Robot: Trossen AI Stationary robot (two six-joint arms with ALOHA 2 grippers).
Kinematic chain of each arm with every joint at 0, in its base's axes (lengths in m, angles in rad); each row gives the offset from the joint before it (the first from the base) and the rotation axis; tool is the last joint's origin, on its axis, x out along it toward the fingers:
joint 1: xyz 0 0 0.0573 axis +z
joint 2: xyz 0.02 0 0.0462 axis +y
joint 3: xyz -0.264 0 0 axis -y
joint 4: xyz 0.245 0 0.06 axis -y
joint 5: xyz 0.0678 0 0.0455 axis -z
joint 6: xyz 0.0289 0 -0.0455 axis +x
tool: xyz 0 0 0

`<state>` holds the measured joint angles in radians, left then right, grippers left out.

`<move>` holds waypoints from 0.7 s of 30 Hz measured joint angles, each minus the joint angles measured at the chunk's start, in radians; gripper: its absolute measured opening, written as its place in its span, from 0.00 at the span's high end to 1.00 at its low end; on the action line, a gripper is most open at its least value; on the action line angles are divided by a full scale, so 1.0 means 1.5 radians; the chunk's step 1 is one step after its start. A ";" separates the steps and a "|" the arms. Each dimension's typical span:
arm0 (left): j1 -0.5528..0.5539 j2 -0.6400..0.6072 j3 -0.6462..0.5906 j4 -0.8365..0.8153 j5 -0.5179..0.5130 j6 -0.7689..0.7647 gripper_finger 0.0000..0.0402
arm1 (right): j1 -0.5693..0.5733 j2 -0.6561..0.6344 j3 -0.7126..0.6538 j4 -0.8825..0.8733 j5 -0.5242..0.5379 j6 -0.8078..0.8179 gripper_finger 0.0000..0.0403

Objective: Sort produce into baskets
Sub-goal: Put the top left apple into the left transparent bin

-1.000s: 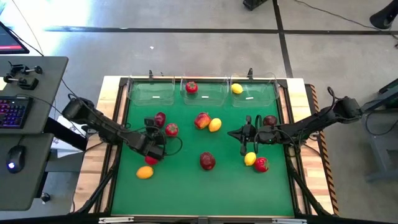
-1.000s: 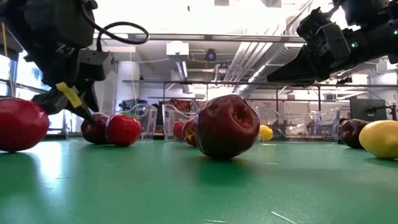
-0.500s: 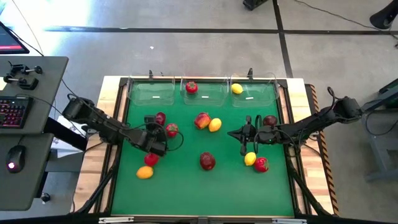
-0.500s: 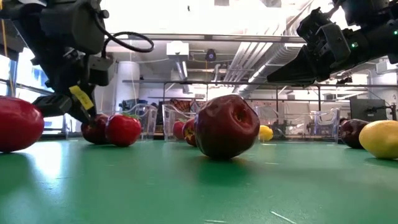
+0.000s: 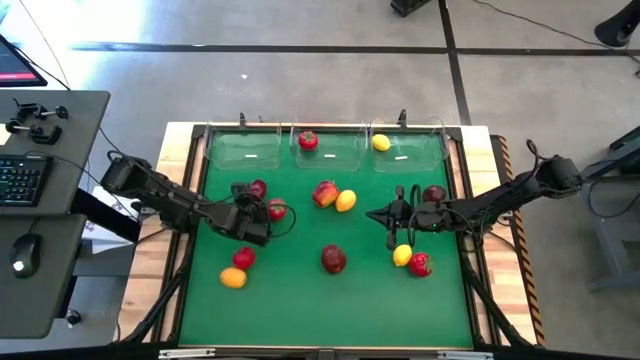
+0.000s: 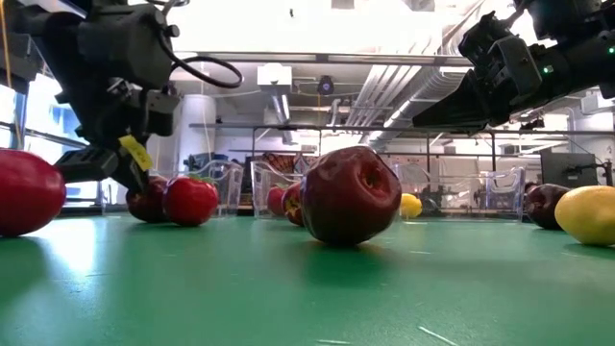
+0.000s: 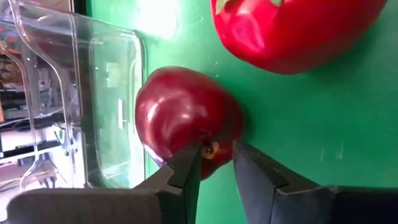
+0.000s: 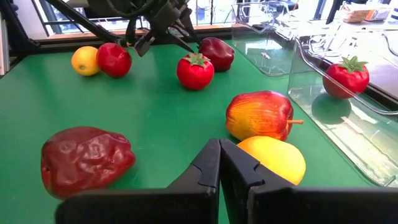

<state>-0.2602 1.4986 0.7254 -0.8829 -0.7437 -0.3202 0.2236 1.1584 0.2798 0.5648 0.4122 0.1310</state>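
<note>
Two dark fingers [image 7: 186,171] of the left end effector [image 7: 214,165] stand slightly apart on either side of the stem end of a dark red apple [image 7: 186,118], their tips just at its surface; whether they truly pinch it cannot be told. That apple lies on the green mat [image 5: 300,290] near the table's left edge, just in front of the left basket [image 5: 243,148], with a bright red green-topped fruit [image 5: 277,209] just beside it. Seen from above, the left end effector [image 5: 255,200] reaches in from the left edge. The right end effector [image 8: 219,163] has its fingers pressed together and holds nothing; it hovers over the right half of the mat [image 5: 385,214], pointing towards the middle. Before it lie a red-orange apple [image 5: 324,193] and an orange-yellow fruit, touching each other near the centre. A wrinkled dark red apple [image 5: 333,259] sits nearer the front edge, a lemon [image 5: 402,256] and a red fruit [image 5: 420,265] lie together towards the right edge, and another dark apple [image 5: 434,194] rests by the right arm. Towards the front left corner sit a red fruit [image 5: 243,257] and an orange-yellow fruit [image 5: 232,277]. Along the far edge, the middle basket [image 5: 345,150] holds one red green-topped fruit [image 5: 308,140] and the right basket [image 5: 415,152] holds a lemon [image 5: 381,142].
</note>
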 joint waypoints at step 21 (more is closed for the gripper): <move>0.042 0.000 0.000 0.001 0.001 0.002 0.99 | 0.000 0.000 0.000 0.000 0.000 0.000 1.00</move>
<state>-0.1965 1.4986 0.7254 -0.8821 -0.7429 -0.3171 0.2234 1.1584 0.2798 0.5648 0.4119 0.1310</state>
